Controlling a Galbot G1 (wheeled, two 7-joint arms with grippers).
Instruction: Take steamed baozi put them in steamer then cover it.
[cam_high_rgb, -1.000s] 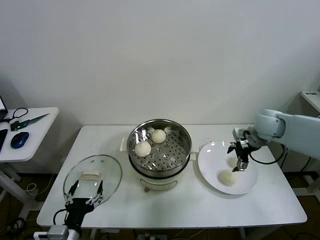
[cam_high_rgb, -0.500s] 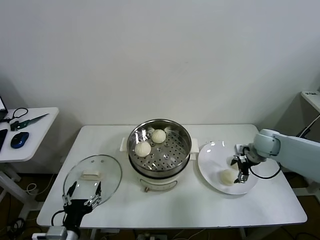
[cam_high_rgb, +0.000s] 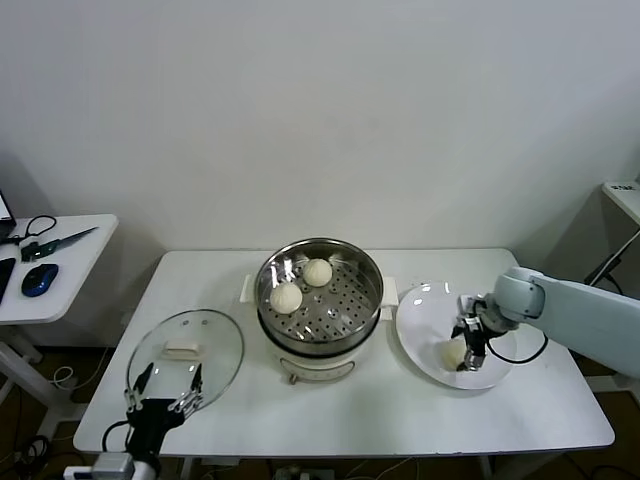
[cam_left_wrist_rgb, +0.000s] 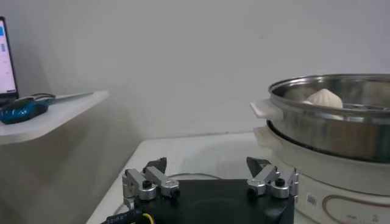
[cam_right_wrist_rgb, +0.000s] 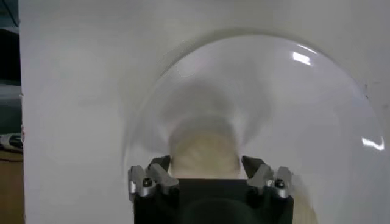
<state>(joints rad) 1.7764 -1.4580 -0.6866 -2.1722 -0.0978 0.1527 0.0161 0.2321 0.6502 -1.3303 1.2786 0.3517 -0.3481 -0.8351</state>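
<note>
Two steamed baozi (cam_high_rgb: 286, 297) (cam_high_rgb: 317, 272) lie in the steel steamer (cam_high_rgb: 372, 300) at the table's middle. Another baozi (cam_high_rgb: 453, 353) rests on the white plate (cam_high_rgb: 425, 305) to its right. My right gripper (cam_high_rgb: 468, 350) is low over that plate. In the right wrist view this baozi (cam_right_wrist_rgb: 204, 152) sits between the open fingers of the right gripper (cam_right_wrist_rgb: 206, 165), which stand close to its sides. The glass cover (cam_high_rgb: 186, 350) lies flat at the table's front left. Just in front of it, my left gripper (cam_high_rgb: 167, 385) waits open and empty.
A side desk (cam_high_rgb: 60, 270) with a mouse and cables stands off to the left. In the left wrist view the left gripper (cam_left_wrist_rgb: 207, 165) faces the wall, with the steamer off to the right and a baozi (cam_left_wrist_rgb: 324, 97) showing over its rim. The table's right edge lies just beyond the plate.
My right gripper dropped from above the plate and shifted slightly left, down around the baozi, and its fingers have narrowed. The left arm and cover stayed put.
</note>
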